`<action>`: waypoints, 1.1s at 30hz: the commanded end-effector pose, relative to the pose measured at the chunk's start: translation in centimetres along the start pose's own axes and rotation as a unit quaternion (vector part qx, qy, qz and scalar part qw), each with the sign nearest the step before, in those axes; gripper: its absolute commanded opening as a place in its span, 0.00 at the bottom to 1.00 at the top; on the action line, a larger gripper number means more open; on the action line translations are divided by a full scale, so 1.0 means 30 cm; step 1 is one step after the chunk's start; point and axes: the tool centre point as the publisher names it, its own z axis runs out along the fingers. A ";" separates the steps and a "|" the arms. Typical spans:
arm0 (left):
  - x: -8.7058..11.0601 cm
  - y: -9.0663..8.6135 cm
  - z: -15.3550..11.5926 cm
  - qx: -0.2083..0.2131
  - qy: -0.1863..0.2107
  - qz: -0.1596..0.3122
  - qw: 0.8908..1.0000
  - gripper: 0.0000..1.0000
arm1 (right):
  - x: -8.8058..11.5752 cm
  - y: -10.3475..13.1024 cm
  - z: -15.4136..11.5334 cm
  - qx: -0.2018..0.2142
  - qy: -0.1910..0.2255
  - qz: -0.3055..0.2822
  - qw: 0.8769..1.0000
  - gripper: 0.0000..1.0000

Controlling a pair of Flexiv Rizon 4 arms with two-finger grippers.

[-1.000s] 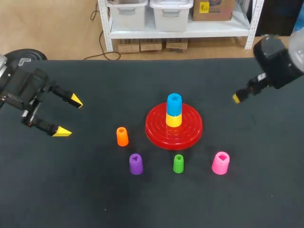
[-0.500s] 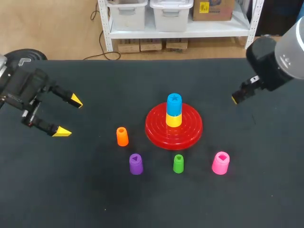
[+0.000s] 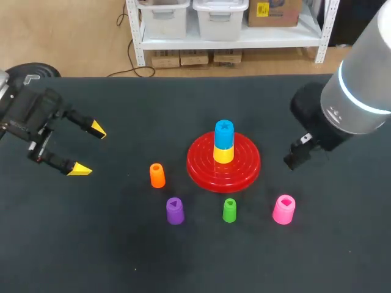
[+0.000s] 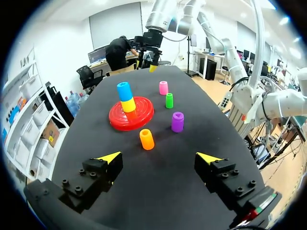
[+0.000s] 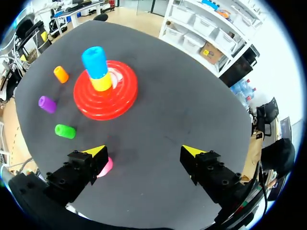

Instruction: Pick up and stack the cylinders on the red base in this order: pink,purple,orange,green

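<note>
Two on red base point(image 3: 245, 173): blue cylinder point(image 3: 224, 133) atop yellow cylinder point(image 3: 223, 155)

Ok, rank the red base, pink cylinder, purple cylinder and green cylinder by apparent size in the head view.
1. red base
2. pink cylinder
3. purple cylinder
4. green cylinder, slimmer but close to the purple one

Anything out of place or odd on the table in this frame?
One thing: the red base already carries a yellow cylinder with a blue cylinder on top, neither in the listed order. Otherwise nothing stands out: the pink cylinder, purple cylinder, orange cylinder and green cylinder stand upright on the table, apart.
</note>
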 end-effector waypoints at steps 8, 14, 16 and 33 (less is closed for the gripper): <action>0.003 0.000 0.000 0.000 0.000 0.001 1.000 1.00 | 0.062 0.115 -0.049 -0.074 0.064 -0.038 0.994 1.00; 0.003 0.000 0.000 0.000 0.000 0.001 1.000 1.00 | 0.067 0.120 -0.047 -0.074 0.073 -0.033 0.994 1.00; 0.003 0.000 0.000 0.000 0.000 0.001 1.000 1.00 | 0.067 0.120 -0.047 -0.074 0.073 -0.033 0.994 1.00; 0.003 0.000 0.000 0.000 0.000 0.001 1.000 1.00 | 0.095 0.229 0.064 -0.073 0.127 -0.072 0.987 1.00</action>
